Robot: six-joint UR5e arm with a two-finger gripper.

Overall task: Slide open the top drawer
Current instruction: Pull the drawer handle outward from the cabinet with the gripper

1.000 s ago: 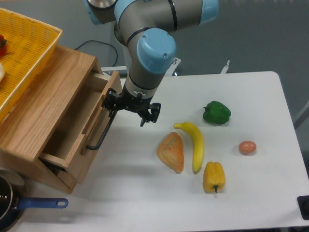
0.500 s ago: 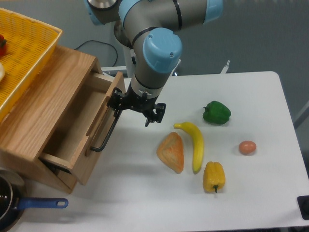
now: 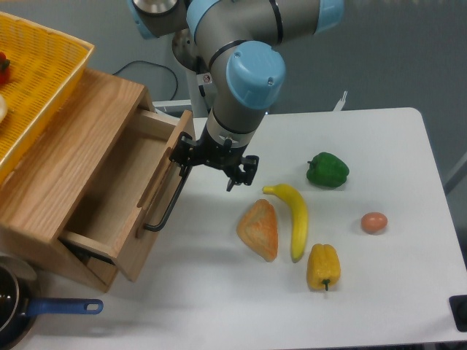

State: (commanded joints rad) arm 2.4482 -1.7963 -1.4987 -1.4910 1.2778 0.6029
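Compared with a second ago, the top drawer [image 3: 124, 200] is seen drawn further out of the wooden cabinet [image 3: 69, 138], and the gripper [image 3: 211, 162] has shifted to the right along with it.

In the fixed camera view, the drawer is shown well open at the left of the table [image 3: 379, 292], its empty interior exposed and its front panel angled toward the middle of the table. The black bar handle [image 3: 169, 200] is found on the front panel, with its upper end at the left finger. The fingers [image 3: 233, 175] are seen spread apart, one hooked at the handle and the other hanging free above the table, so nothing is clamped between them.

A yellow basket [image 3: 36, 80] is carried on top of the cabinet. To the right of the gripper, a bread piece [image 3: 259, 230], a banana [image 3: 294, 219], a yellow pepper [image 3: 323, 266], a green pepper [image 3: 327, 169] and an egg [image 3: 373, 222] are laid out on the table. A pan with a blue handle [image 3: 62, 307] is seen at the lower left.
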